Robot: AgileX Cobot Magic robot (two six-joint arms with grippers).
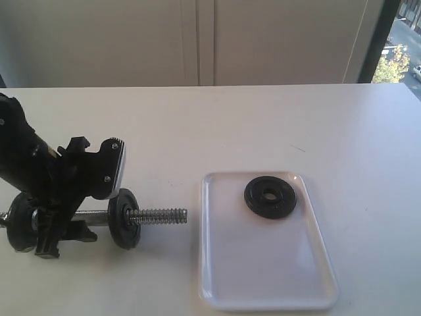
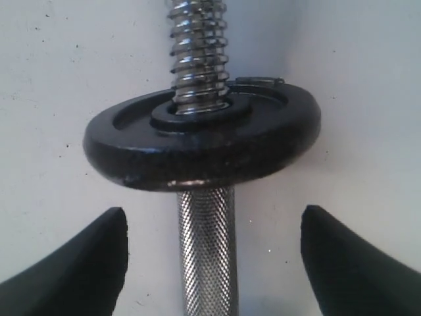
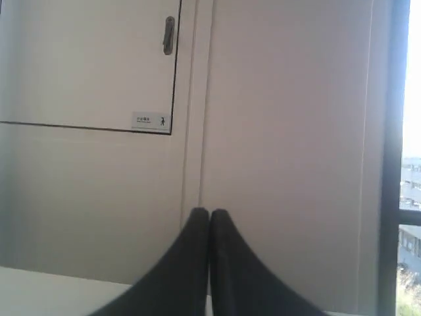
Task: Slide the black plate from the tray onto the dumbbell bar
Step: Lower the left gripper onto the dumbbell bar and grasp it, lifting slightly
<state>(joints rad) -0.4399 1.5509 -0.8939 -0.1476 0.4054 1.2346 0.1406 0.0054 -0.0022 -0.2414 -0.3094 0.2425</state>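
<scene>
The black plate (image 1: 270, 197) lies flat at the far end of the white tray (image 1: 263, 270). The dumbbell bar (image 1: 158, 215) rests on the table left of the tray, its threaded end pointing at the tray, with one black disc (image 1: 124, 218) on it and another (image 1: 20, 222) at its left end. My left gripper (image 1: 66, 230) is open over the bar's middle. In the left wrist view its fingers (image 2: 99, 263) stand on either side of the knurled bar (image 2: 207, 257), apart from it, just behind the disc (image 2: 204, 148). My right gripper (image 3: 209, 212) is shut on nothing, facing the wall, and is out of the exterior view.
The white table (image 1: 276, 125) runs back to a pale wall with a panel door and latch (image 3: 169, 34). A window (image 1: 398, 46) is at the far right. The tray's near half holds nothing.
</scene>
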